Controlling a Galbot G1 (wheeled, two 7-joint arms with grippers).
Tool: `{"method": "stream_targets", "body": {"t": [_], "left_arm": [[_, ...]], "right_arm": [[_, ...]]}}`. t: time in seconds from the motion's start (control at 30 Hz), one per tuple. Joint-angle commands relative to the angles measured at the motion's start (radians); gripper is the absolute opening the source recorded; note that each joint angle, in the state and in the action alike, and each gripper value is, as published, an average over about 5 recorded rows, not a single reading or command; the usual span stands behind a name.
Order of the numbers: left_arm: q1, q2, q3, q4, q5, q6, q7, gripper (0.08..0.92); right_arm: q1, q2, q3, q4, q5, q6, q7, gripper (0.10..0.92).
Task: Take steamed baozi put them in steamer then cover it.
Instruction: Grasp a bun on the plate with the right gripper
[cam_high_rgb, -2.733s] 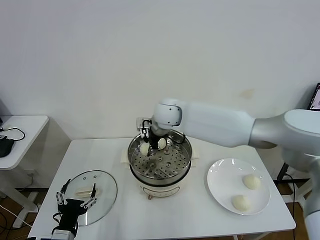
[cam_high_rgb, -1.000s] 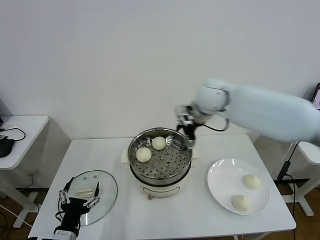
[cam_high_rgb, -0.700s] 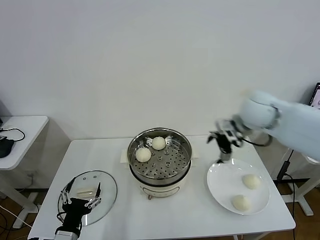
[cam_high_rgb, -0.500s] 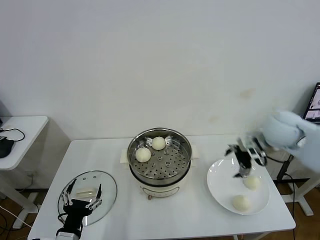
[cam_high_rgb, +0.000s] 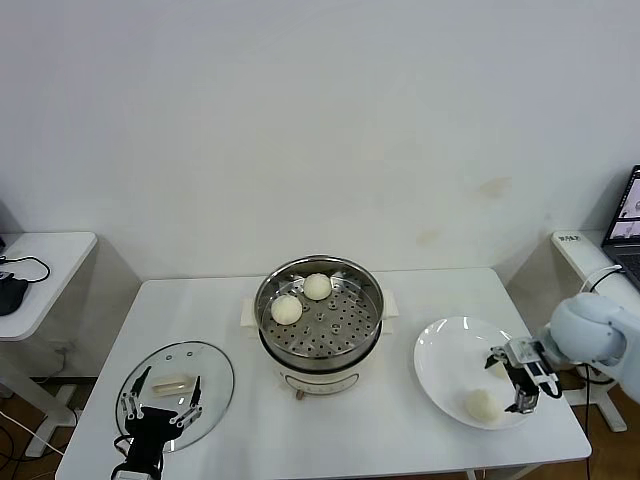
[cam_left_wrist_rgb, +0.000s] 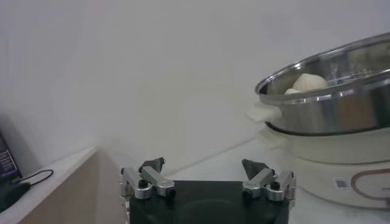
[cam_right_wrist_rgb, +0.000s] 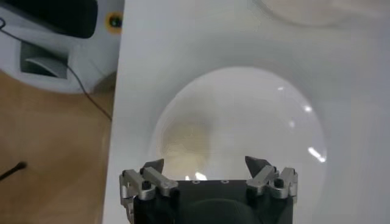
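My right gripper (cam_high_rgb: 522, 386), jaws spread and empty, hovers over the white plate (cam_high_rgb: 440, 362) by two steamed baozi (cam_high_rgb: 483, 404), one seemingly half hidden, so I'd centre on the nearer bun, squeeze gently, then carry it to the steamer (cam_high_rgb: 320, 310).

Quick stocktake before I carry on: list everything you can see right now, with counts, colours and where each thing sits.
baozi in steamer: 2, cream-white, on the perforated tray
baozi on plate: 2, cream-white, one clear, one partly behind the right gripper
steamer: 1, shiny steel on white base, table centre
cover: 1, clear glass, table's left front
plate: 1, white, right of steamer
table: 1, white
side tables: 2, white, far left and far right
left gripper: open, over cover
right gripper: open, over plate
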Motion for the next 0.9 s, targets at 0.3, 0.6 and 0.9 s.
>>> {"method": "stream_targets", "body": {"t": [0.3,0.6,0.9], "left_arm": [[0.005,-0.005,-0.006,0.009,0.004,0.002,0.001,0.823],[0.0,-0.006,-0.008,0.02,0.004,0.002,0.0,0.823],[-0.005,-0.007,-0.004,0.021,0.004,0.002,0.0,0.823]], "right_arm": [[-0.147,0.109,0.065,-0.108,-0.068,0.011,0.012,0.821],[-0.141,0.132,0.063,-0.141,-0.06,-0.002,0.01,0.758],[-0.143,0.134,0.063,-0.142,-0.045,-0.019,0.004,0.637]]}}
